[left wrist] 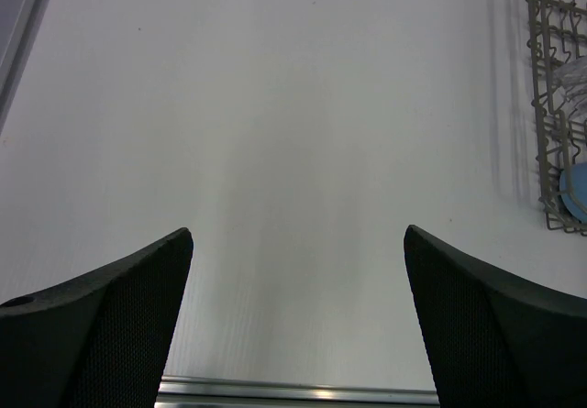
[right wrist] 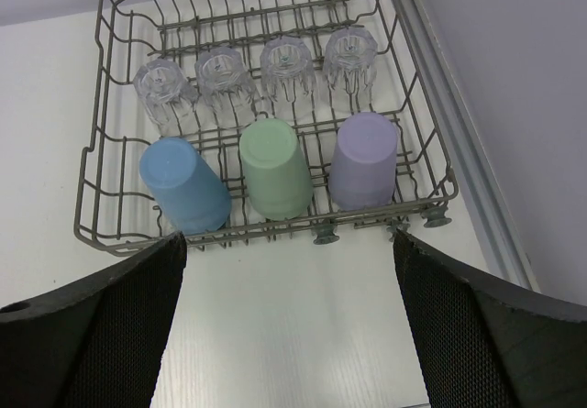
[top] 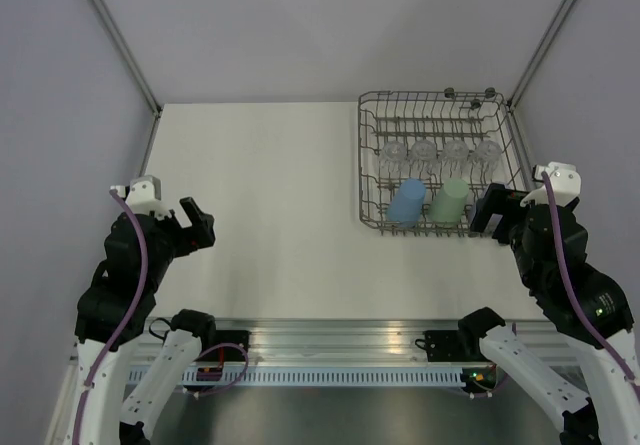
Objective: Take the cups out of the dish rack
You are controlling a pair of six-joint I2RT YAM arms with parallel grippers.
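The grey wire dish rack (top: 367, 170) stands at the table's far right; it also shows in the right wrist view (right wrist: 101, 133) and its edge in the left wrist view (left wrist: 547, 105). Upside down in it are a blue tumbler (right wrist: 186, 186), a pale green tumbler (right wrist: 275, 168) and a lavender tumbler (right wrist: 364, 162), with several clear glasses (right wrist: 226, 76) in a row behind. In the top view the blue tumbler (top: 405, 203) and green tumbler (top: 449, 201) show; the lavender one is hidden behind my right gripper (top: 492, 212). That gripper (right wrist: 289, 243) is open and empty, just before the rack's near edge. My left gripper (top: 200, 223) is open and empty over bare table, and shows in its own view (left wrist: 298, 234).
A metal rail (top: 340, 340) runs along the table's near edge. Grey walls with slanted metal posts (top: 120, 40) close off the back and sides. The right wall (right wrist: 495, 78) stands close to the rack.
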